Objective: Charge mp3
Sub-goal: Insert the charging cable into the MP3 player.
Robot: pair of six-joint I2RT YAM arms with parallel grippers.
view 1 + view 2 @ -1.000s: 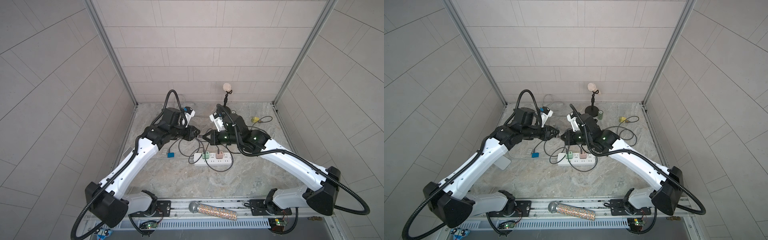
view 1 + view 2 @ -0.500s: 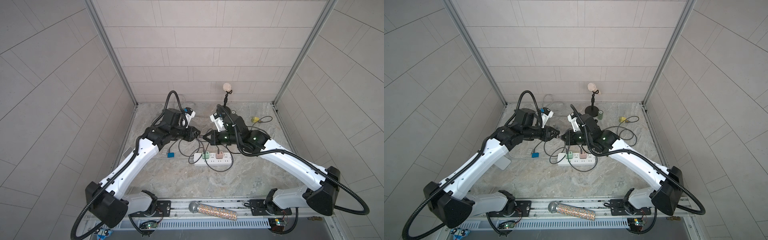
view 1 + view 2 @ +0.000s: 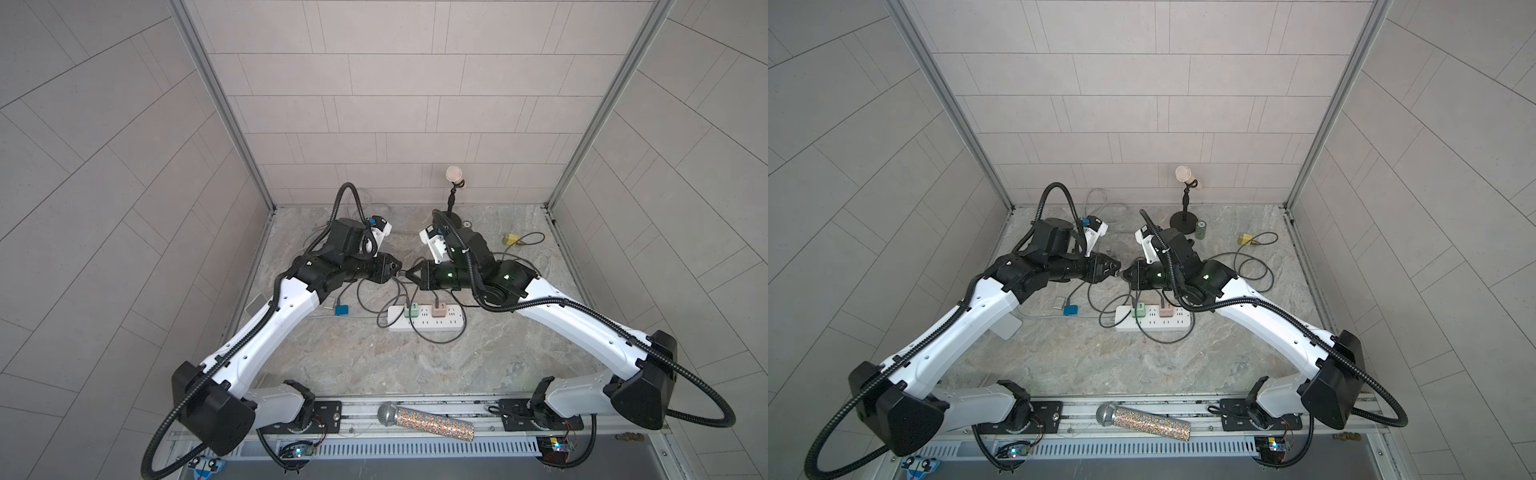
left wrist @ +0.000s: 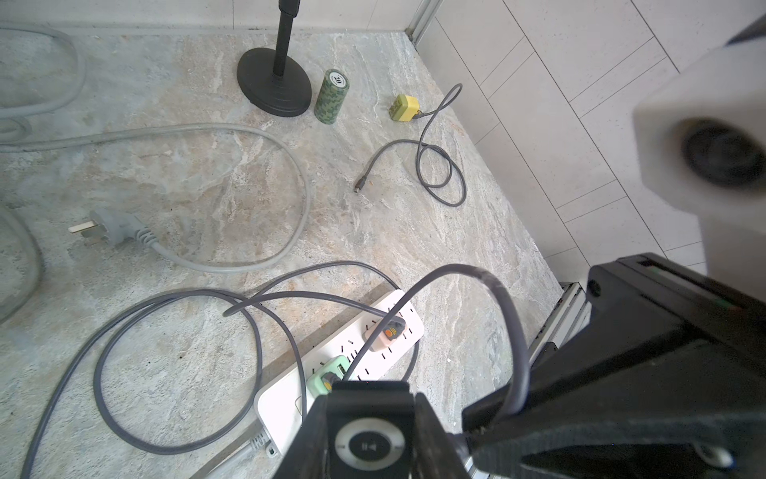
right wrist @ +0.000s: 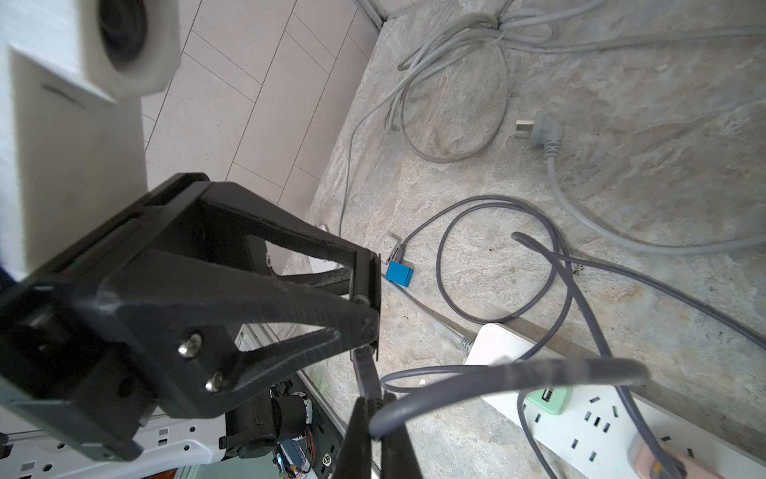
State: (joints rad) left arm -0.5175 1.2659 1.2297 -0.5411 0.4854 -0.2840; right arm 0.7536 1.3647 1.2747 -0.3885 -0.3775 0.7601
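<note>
Left wrist view: left jaws clamp the mp3 [image 4: 370, 446], right jaws pinch the cable plug [image 5: 367, 373] opposite; align it squarely, then push gently.

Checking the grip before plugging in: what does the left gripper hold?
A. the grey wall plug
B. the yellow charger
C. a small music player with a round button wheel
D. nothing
C: the left wrist view shows the left gripper clamped on the music player; the right gripper pinches the cable.
</note>
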